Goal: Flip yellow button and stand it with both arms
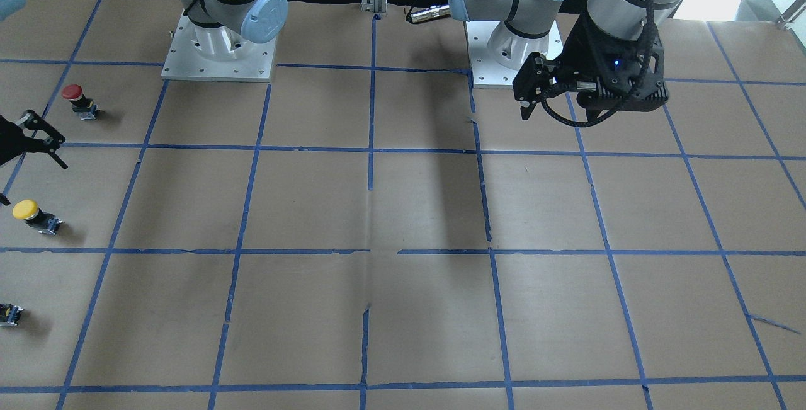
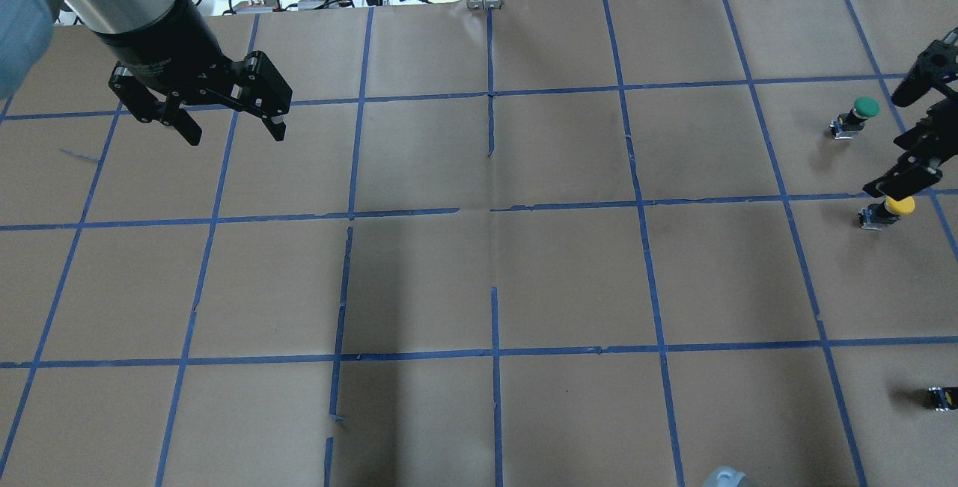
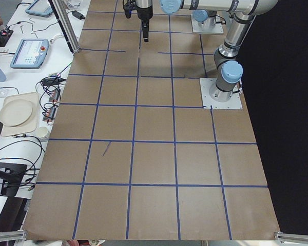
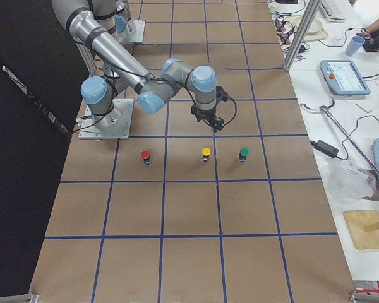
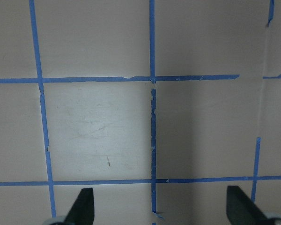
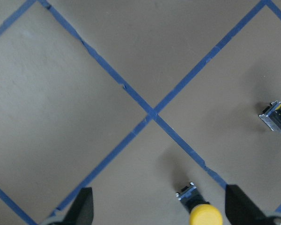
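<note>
The right hand [image 6: 159, 208] hangs with its fingers spread wide and grips nothing. In its wrist view the yellow button [image 6: 201, 212] sits between them at the frame's bottom edge, its cap partly cut off. We read the button as standing cap-up on the worktop [image 1: 415, 208], between a red button [image 1: 75, 99] and a green button [image 2: 857, 114]. The front-facing and overhead views crop this hand at their edges. The left hand [image 2: 234, 134], also spread and empty, hovers well apart.
</note>
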You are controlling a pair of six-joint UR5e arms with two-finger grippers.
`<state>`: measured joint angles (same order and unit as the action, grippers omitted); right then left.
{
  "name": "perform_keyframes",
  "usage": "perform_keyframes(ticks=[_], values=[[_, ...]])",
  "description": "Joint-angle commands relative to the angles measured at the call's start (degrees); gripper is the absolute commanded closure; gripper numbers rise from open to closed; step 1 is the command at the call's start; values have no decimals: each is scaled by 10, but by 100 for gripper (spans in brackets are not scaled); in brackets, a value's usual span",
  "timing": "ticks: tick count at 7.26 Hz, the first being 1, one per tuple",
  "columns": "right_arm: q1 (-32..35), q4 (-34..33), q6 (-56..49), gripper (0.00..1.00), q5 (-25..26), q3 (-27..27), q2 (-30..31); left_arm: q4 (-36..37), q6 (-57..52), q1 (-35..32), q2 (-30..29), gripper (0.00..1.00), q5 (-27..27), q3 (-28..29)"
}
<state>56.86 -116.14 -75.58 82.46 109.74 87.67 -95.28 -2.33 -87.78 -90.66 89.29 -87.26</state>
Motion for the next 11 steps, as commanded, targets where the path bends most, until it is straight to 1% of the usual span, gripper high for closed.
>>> perform_keyframes(ticks=[1, 2, 3, 4, 5, 6, 7, 8, 9, 10, 11], values=[[68, 60, 282, 1, 26, -7, 53, 0, 0, 0, 0, 0, 1, -1], [91, 69, 346, 0, 27, -25, 52, 0, 0, 0, 0, 0, 1, -4], [117, 96, 369, 0, 34, -54, 53, 3, 0, 2, 0, 0, -1, 2], [120, 147, 415, 0, 44, -85, 52, 3, 0, 2, -1, 0, 0, 1], [125, 190, 467, 0, 39, -110, 52, 2, 1, 1, 0, 0, 0, 2], [148, 199, 526, 0, 45, -124, 53, 2, 2, 1, 0, 0, 0, 2], [188, 220, 620, 0, 49, -128, 60, 2, 1, 1, 0, 0, 1, 2], [221, 226, 696, 0, 66, -126, 70, 2, 1, 1, 0, 0, 0, 2], [253, 251, 769, 0, 75, -126, 81, 2, 1, 1, 0, 0, 0, 3], [288, 275, 828, 0, 85, -125, 89, 2, 1, 1, 0, 0, 0, 3], [327, 274, 858, 0, 84, -122, 89, -2, 1, 1, 7, 0, 1, 3]])
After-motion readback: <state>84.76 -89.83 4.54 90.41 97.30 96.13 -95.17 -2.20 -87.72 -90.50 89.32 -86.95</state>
